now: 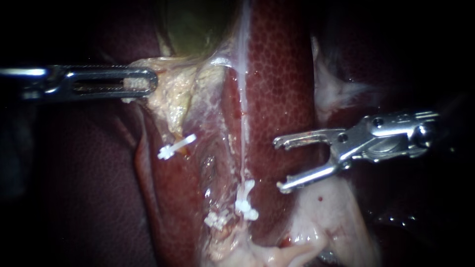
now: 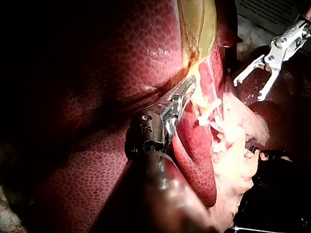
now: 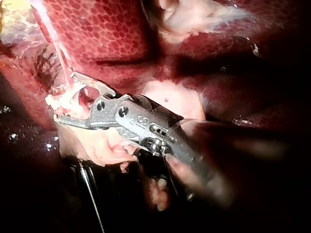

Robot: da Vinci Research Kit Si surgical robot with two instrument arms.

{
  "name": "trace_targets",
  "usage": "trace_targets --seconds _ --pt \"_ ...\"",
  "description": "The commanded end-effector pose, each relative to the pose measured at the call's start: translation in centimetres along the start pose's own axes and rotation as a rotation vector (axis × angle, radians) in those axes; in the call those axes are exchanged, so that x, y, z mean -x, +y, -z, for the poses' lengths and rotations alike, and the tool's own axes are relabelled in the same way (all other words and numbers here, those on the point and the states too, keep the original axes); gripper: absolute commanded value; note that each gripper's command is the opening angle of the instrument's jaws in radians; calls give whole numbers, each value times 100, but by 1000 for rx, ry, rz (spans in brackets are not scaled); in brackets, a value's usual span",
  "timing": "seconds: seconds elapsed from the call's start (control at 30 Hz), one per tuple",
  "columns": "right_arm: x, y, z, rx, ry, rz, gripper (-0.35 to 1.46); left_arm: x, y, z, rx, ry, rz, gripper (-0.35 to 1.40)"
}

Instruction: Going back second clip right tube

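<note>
while the left instrument (image 1: 150, 81) grips pale tissue (image 1: 172, 93), the right instrument (image 1: 278, 165) gapes empty.

Left instrument (image 1: 143, 81) clamps tissue (image 1: 170, 94) just below gallbladder (image 1: 190, 24). One clip (image 1: 175, 147) beneath that. Two clips (image 1: 246, 205) lower down, against liver (image 1: 282, 74). Right instrument (image 1: 278, 165) just right of them.

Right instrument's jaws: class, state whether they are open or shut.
Open: on the right instrument the endoscope view shows a wide gap between the jaws, with nothing gripped; only liver shows behind the gap.
</note>
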Motion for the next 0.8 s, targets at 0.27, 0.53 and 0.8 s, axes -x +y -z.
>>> trace_targets --seconds 0.27,0.53,0.8 --pt "-12 -6 11 -2 22 -3 60 0 0 0 0 0 0 -35" --pt "-16 -7 15 -2 28 6 60 -1 0 -1 0 0 0 -35" --pt "-16 -7 15 -2 30 6 60 -8 1 -10 5 -6 -4 -35"
